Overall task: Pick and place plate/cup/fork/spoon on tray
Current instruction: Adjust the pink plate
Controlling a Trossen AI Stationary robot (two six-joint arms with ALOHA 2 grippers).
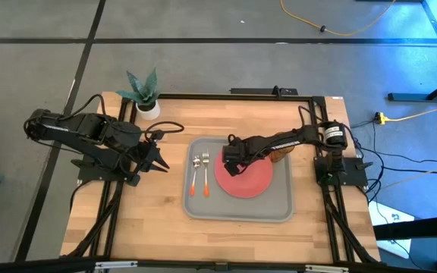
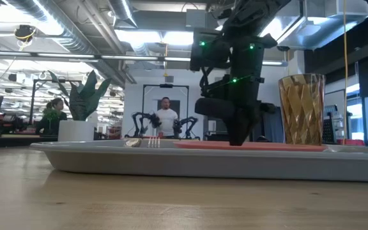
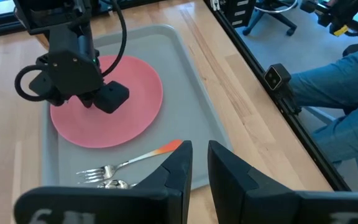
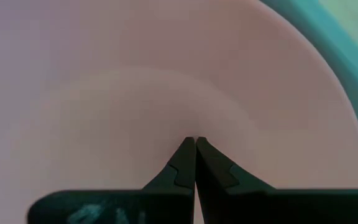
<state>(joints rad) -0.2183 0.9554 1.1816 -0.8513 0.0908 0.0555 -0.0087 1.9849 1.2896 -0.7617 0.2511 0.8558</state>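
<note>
The grey tray (image 1: 237,212) lies mid-table. On it lie the coral-red plate (image 1: 253,182), the spoon (image 1: 193,173) and the fork (image 1: 205,173), side by side at the tray's left, orange handles toward the near edge. The amber cup (image 2: 301,108) stands upright in the tray's far right corner (image 1: 282,155). My right gripper (image 1: 230,165) is shut, its tips down on the plate's left part. My left gripper (image 1: 164,158) hovers left of the tray, open by a narrow gap and empty (image 3: 201,155). My right gripper meets the plate's flat top (image 4: 197,124) with its shut fingertips (image 4: 188,149), left of the plate's middle. The fingers come from above, slanting down from the table's right. In the low view the tips (image 2: 238,139) reach the plate (image 2: 267,145) with no gap showing. The plate lies flat on the tray.
A white pot with a green plant (image 1: 146,97) stands at the table's far left. The right arm (image 1: 287,140) reaches over the tray's far right part, above the cup. People stand in the room beyond the table (image 2: 166,115), and a person's leg shows by the table edge (image 3: 347,93).
</note>
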